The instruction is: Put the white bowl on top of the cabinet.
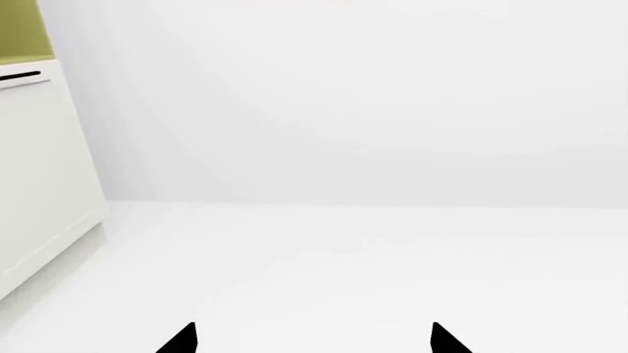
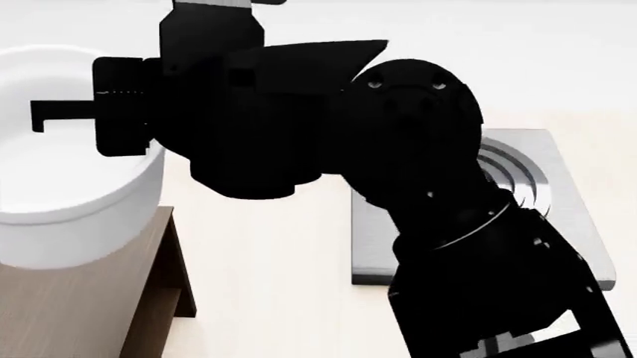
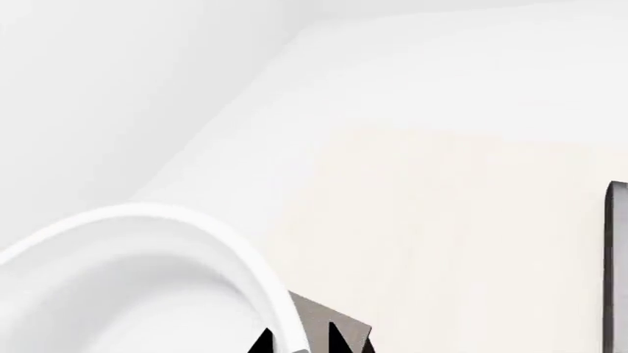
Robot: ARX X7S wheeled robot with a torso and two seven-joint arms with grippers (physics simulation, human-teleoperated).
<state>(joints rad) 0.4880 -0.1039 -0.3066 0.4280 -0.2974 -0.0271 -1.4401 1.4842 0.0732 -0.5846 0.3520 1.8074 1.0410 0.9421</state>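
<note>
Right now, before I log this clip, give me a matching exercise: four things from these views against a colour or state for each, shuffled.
1. white bowl
2. stove plate
3. left pincer
4. cabinet

a. grey, with concentric rings
b. fingertips apart, nothing between them
c. brown wood grain
d. rim runs between the fingertips of the right pincer

Pairs: 1-d, 2-a, 3-b, 4-c

my arm (image 2: 418, 171) is flat black all over: blocky housings, a rounded joint with small pale screws, a thin light ring, and pointed black fingertips (image 1: 182, 340).
</note>
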